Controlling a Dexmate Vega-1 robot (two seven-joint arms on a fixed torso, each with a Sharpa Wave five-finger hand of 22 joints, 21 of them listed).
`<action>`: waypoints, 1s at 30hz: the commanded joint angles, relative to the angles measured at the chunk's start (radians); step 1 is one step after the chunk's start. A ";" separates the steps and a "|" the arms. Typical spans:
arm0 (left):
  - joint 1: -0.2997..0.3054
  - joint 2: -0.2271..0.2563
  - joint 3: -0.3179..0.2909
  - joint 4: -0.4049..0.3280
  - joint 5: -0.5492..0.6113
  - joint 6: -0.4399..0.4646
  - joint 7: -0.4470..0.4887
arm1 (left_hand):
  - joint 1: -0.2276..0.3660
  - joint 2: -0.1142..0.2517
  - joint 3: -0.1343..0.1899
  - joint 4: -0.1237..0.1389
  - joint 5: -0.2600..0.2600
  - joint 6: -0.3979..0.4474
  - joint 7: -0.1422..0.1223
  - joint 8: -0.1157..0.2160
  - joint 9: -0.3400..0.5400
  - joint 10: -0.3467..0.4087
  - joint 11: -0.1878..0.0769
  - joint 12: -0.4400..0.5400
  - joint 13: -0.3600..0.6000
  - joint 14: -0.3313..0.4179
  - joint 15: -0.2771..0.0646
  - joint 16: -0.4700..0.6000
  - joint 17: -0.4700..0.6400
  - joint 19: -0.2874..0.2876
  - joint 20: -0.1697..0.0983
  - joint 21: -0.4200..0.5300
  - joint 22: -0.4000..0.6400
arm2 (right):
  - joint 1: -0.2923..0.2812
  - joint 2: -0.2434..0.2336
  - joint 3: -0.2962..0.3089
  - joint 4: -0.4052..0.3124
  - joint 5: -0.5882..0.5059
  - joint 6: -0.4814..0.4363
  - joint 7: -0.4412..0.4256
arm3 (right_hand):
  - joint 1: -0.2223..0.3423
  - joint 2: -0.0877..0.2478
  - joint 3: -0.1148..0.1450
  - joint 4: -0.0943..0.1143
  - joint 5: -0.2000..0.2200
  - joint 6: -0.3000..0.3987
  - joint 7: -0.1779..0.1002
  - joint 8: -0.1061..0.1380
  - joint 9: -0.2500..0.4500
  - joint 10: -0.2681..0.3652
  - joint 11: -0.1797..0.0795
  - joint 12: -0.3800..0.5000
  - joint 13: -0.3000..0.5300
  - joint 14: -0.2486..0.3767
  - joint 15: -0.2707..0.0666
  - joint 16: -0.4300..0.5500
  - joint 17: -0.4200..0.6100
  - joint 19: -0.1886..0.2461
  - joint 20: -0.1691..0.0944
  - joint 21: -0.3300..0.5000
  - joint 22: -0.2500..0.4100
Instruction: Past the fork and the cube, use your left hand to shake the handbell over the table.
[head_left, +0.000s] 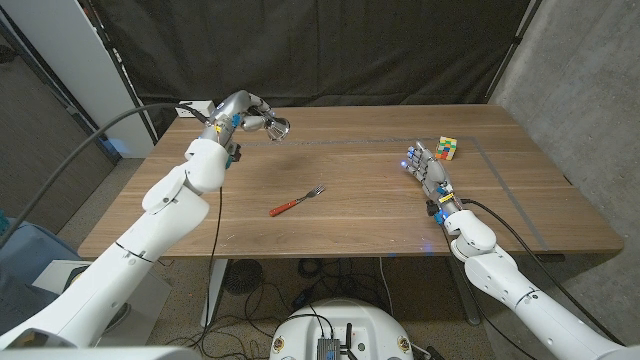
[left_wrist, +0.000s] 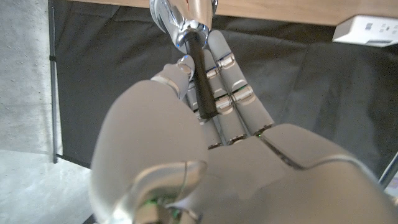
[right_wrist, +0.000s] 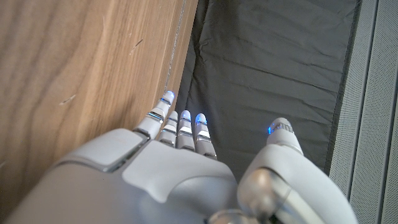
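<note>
The worktop (head_left: 350, 190) under my arms is brown wood with a long straight grain, smooth and matt. On it, near the middle, lies a slim fork (head_left: 297, 202) with a metal head and an orange-red handle, set at a slant. Further to my right, toward the far edge, sits a small cube (head_left: 446, 148) of many-coloured squares.

The handbell (head_left: 277, 127) is a polished metal cup, bright and mirror-like, on a thin black rod of a handle. My left robot hand (head_left: 237, 113) grasps it above the far left part of the worktop, beyond the fork; the bell's mouth points sideways toward the middle. In the left wrist view the black handle (left_wrist: 200, 78) runs along my pale grey fingers (left_wrist: 231, 93), which are curled around it, and the shiny bell sits just past the fingertips. The bell seems to hang clear of the wood, though the head view is too small to be sure.

My right robot hand (head_left: 428, 172) is released and holds nothing, its fingers straight and a little apart, blue lights at the tips. It stands just beside the cube, not touching it. In the right wrist view its smooth, rounded fingers (right_wrist: 180, 127) reach along the worktop's wood toward a dark, creased cloth backdrop (right_wrist: 273, 68).
</note>
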 joint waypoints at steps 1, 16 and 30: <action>-0.066 0.097 0.072 -0.029 -0.200 0.144 0.021 | 0.008 0.008 0.006 -0.001 0.006 0.001 0.007 0.006 0.004 0.005 0.000 -0.005 0.005 0.126 -0.121 0.005 0.002 0.003 0.011 0.004 0.002 | -0.006 -0.003 0.005 -0.005 0.002 0.002 -0.004 | 0.003 0.007 0.000 -0.003 0.000 0.006 -0.003 0.002 0.003 0.009 -0.001 0.002 0.005 0.007 0.008 0.006 0.003 0.011 0.001 -0.002 0.002; -0.146 0.166 0.162 -0.013 -0.246 0.212 0.042 | 0.007 0.008 0.008 -0.001 0.007 0.000 0.008 0.004 0.006 0.007 0.003 -0.008 0.008 0.126 -0.118 0.005 0.001 -0.001 0.015 0.007 0.002 | 0.005 0.003 -0.001 0.009 0.001 -0.004 -0.001 | 0.003 0.008 -0.001 -0.002 0.000 0.007 -0.002 0.002 0.003 0.008 -0.002 0.001 0.005 0.008 0.007 0.006 0.004 0.012 0.001 -0.002 0.002; -0.283 0.217 0.299 0.009 -0.208 0.304 -0.036 | 0.009 0.005 0.009 -0.004 0.009 0.004 0.009 0.005 0.008 0.012 -0.001 -0.011 0.009 0.128 -0.122 0.007 0.001 0.001 0.015 0.012 0.002 | -0.009 0.009 0.007 0.008 0.003 0.002 -0.021 | 0.004 0.009 -0.001 -0.003 0.000 0.005 -0.004 0.002 0.003 0.008 -0.002 0.001 0.005 0.009 0.007 0.006 0.004 0.012 0.001 -0.002 0.002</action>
